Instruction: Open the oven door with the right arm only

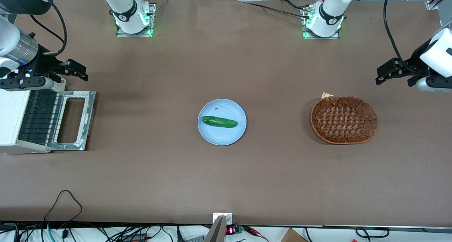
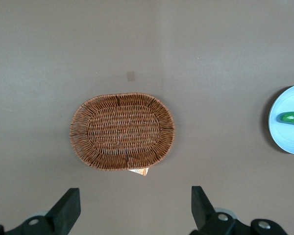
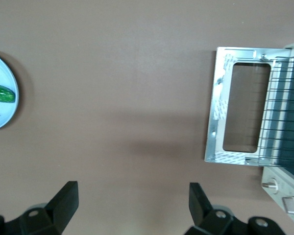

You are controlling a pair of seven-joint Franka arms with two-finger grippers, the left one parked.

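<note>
Front view: oven door [image 1: 72,120] lay folded down flat at the working arm's end of the desk; gripper [image 1: 75,70] hovered above the desk beside it, holding nothing. Plate [image 1: 221,121] with cucumber [image 1: 219,121] at mid-desk.

Right wrist view: fingers [image 3: 66,201] spread wide; oven door [image 3: 239,112] flat.

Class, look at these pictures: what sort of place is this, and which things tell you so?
Probably a robotics lab set up as a mock kitchen: the right arm's open gripper hangs beside a toaster oven's lowered oven door, on a brown table edged with cables.
</note>
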